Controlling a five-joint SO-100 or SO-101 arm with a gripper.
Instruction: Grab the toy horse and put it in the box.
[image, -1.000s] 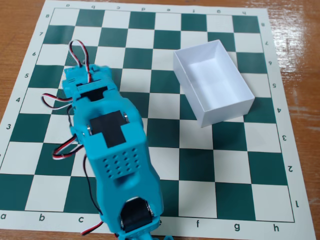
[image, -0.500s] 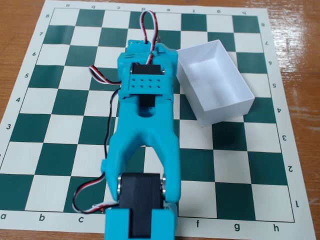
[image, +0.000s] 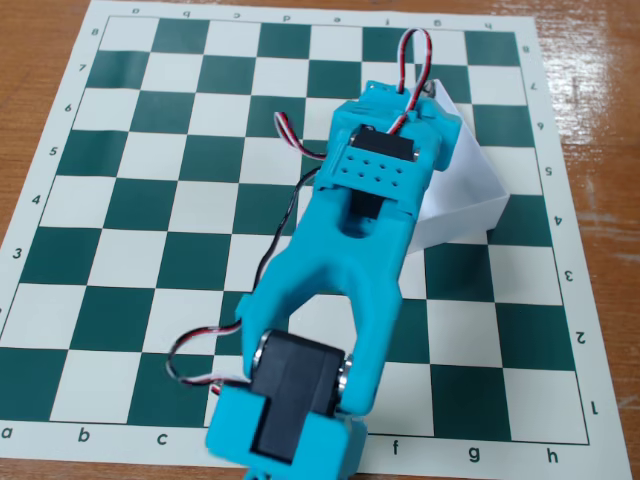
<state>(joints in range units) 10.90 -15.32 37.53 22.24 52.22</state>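
Observation:
The white box (image: 463, 190) sits on the right part of the chessboard, half covered by my turquoise arm (image: 370, 200). The arm reaches from the near edge up over the box. My gripper is hidden under the wrist and its servo, over the box's near-left part, so I cannot see its jaws. The toy horse does not show; it is hidden or out of view.
The green-and-white chessboard mat (image: 150, 200) lies on a wooden table (image: 600, 100). Red, white and black cables (image: 415, 60) loop above the wrist and beside the arm's base (image: 285, 420) at the near edge.

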